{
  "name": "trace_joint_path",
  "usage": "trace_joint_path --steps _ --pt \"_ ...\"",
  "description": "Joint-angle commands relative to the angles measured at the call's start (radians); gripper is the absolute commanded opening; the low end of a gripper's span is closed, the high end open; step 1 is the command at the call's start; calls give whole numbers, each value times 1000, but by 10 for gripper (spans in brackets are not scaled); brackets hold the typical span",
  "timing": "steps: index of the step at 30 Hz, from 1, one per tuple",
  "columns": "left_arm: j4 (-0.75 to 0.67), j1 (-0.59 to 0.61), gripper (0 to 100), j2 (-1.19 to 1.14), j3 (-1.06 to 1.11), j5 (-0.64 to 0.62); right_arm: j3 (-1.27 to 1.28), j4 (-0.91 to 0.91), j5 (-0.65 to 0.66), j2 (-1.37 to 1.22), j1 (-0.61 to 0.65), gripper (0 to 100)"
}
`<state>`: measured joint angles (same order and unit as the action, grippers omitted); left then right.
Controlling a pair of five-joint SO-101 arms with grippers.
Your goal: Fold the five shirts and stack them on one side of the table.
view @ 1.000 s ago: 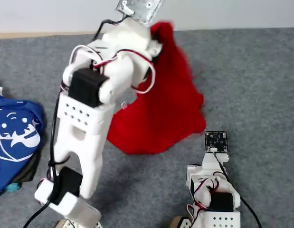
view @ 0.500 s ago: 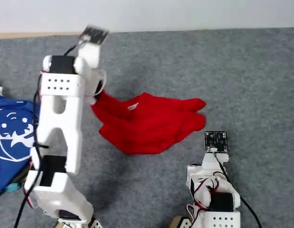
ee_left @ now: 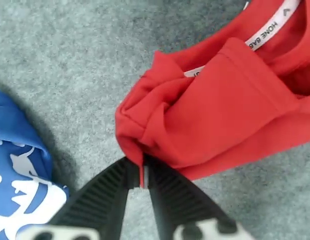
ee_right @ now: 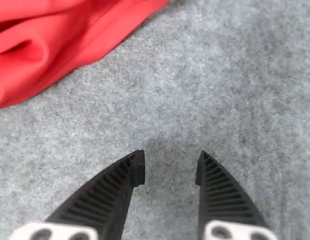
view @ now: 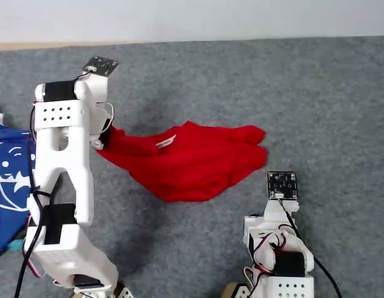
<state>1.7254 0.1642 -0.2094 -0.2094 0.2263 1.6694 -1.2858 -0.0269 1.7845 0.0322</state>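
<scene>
Centre shirt [view: 198, 167]: we see plain red, white tag.
Edge shirt [view: 8, 180]: we see blue, white print.
Table [view: 316, 93]: we see grey.

Table covering [view: 316, 105]: grey, felt-like fabric — spread across the full work surface.
Back wall [view: 241, 18]: plain, pale; along the far table edge.
Edge strip [view: 49, 45]: thin tan band — between covering and wall, far-left portion.

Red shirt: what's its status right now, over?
Left gripper shut on bunched edge of red shirt. Right gripper open over grey table. Red shirt crumpled, unfolded. Blue shirt apart; nothing in the way.
</scene>
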Motion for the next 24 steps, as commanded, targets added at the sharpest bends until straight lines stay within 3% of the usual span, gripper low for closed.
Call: trace_joint_path --steps 1,7,14,20,24 --pt "28 25 4 18 -10 8 12 -4 5 -4 -12 192" --pt "28 55 21 98 -4 57 12 -4 5 -4 -12 184" --pt "28 48 168 259 -2 61 12 -4 5 -4 -12 78" --pt "28 49 172 370 110 61 -9 -10 12 -4 -18 69" --pt "28 55 171 477 186 61 -12 -4 12 -4 -96 69"
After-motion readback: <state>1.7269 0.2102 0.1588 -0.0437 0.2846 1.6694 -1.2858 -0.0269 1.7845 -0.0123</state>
